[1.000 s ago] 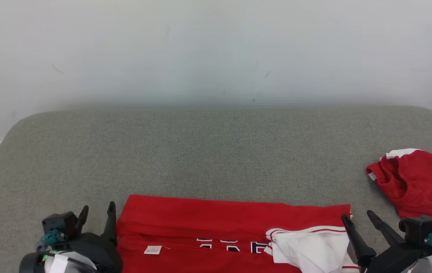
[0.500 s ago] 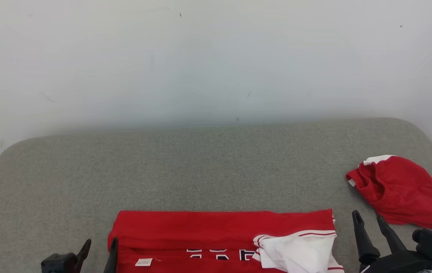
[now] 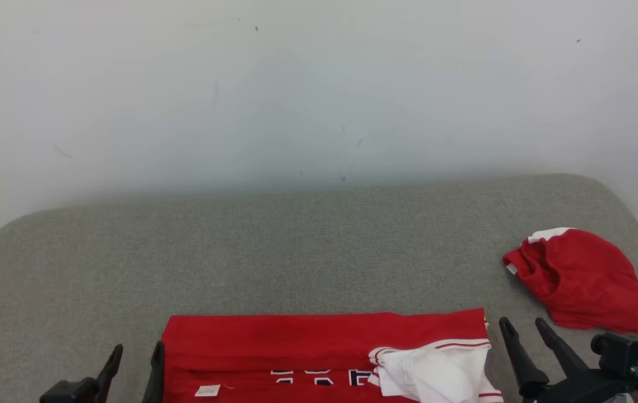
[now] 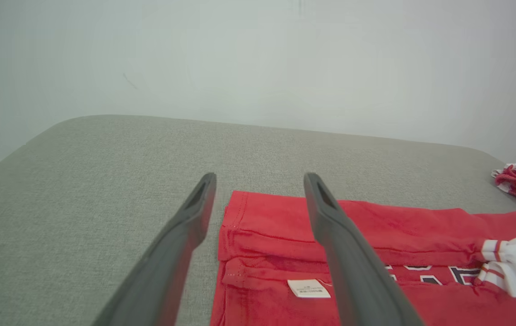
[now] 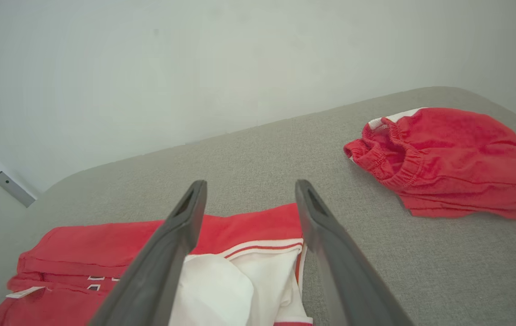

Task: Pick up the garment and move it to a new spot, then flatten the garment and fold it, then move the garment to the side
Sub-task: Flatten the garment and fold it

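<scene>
A red garment (image 3: 307, 347) with white sleeves and dark lettering lies folded into a long band at the near edge of the grey padded table (image 3: 296, 246). It also lies below the fingers in the left wrist view (image 4: 375, 235) and in the right wrist view (image 5: 103, 249). My left gripper (image 3: 134, 358) hovers open just off the garment's left end, holding nothing. Off the right end, by the white sleeve (image 3: 436, 375), my right gripper (image 3: 523, 330) stands open and empty.
A second red piece of clothing (image 3: 582, 280) with an elastic waistband lies crumpled at the table's right side, also in the right wrist view (image 5: 443, 158). A pale wall (image 3: 319, 84) rises behind the table. Bare grey padding stretches from the garment to the far edge.
The head camera has tilted up and turned a little, so the whole scene sits lower and further left. Both grippers stay open beside the garment's ends; the garment lies as before.
</scene>
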Controlling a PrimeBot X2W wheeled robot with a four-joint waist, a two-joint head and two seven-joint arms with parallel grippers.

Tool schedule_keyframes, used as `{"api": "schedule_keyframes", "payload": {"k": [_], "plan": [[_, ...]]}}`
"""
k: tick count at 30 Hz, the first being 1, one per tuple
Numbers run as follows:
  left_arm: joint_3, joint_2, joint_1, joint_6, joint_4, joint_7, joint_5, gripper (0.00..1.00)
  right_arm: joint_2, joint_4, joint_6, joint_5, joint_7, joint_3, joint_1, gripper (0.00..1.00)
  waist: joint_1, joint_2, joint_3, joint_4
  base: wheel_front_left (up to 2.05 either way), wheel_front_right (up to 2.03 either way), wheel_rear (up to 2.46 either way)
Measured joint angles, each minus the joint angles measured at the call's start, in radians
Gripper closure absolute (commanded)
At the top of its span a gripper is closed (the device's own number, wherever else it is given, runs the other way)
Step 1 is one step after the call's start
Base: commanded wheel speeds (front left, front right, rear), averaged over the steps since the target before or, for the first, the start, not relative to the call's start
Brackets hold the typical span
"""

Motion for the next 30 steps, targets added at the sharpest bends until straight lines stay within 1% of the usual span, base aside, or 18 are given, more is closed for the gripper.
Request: {"api": "schedule_keyframes", "payload": {"k": [3,5,6,9,12,27,30], "plan": [[0.015,0.001,0.0,0.0,-0.03,0.005,0.01,0.0,-0.026,-0.008,0.033,0.003,0.036,0.017,-0.003,0.0,0.0,0.0,0.004,-0.002,0.0,0.0,0.0],[0.021,0.0,0.001,0.0,-0.043,0.011,0.015,0.0,-0.037,-0.02,0.045,0.005,0.054,0.028,-0.004,0.0,0.0,0.0001,0.007,-0.004,0.0,0.0,0.0],[0.027,0.0,0.003,0.0,-0.05,0.017,0.018,0.0,-0.046,-0.024,0.057,0.007,0.066,0.035,-0.004,0.0,0.0,0.0,0.009,-0.004,0.0,0.0,0.0],[0.044,0.002,0.019,0.0,-0.069,0.032,0.037,0.0,-0.065,-0.028,0.079,0.013,0.089,0.041,-0.005,0.0,0.0,0.0,0.014,-0.006,0.0,0.0,0.0],[0.051,0.0,0.022,0.0,-0.084,0.047,0.051,0.0,-0.077,-0.031,0.092,0.02,0.102,0.039,-0.006,0.0,0.0001,0.0,0.019,-0.008,0.0,0.0,0.0],[0.108,-0.012,0.045,0.0,-0.16,0.117,0.097,0.0,-0.078,-0.041,0.09,0.022,0.129,0.036,-0.007,0.0,0.0,0.0001,0.036,-0.013,0.0,0.0,0.0],[0.111,-0.021,0.045,0.0,-0.176,0.131,0.113,0.0,-0.078,-0.041,0.082,0.022,0.139,0.036,-0.007,0.0,0.0001,0.0,0.038,-0.012,0.0,0.0,0.0]]}}
